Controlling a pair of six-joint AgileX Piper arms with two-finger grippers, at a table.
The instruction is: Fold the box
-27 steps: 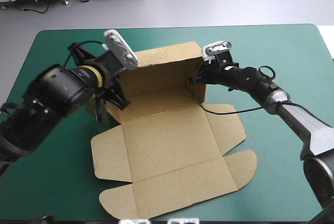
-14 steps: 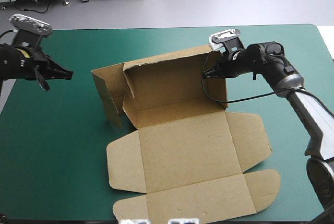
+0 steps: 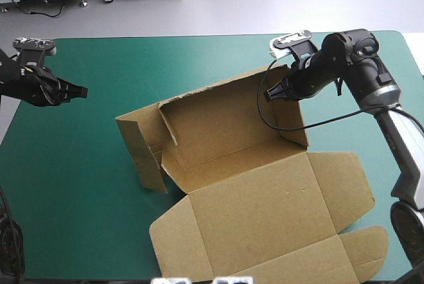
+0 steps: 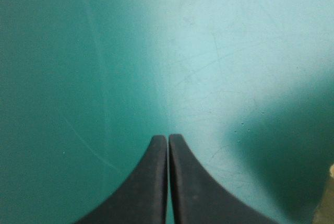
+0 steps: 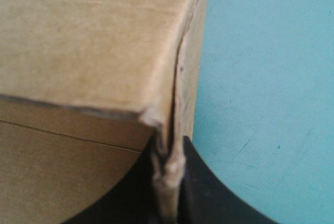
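Brown box (image 3: 265,198) at middle of the teal-green cover (image 3: 79,198): back wall and both side walls raised, other panels flat toward the near edge. Right gripper (image 3: 270,93) clenched on the back wall's right corner. Left gripper (image 3: 83,90) pressed together, holding nothing, near the left edge, well apart from the box.

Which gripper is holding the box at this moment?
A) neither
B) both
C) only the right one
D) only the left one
C: the right gripper is shut on a raised wall edge of the box, while the left gripper is shut on nothing above the bare teal-green cover, apart from the box.
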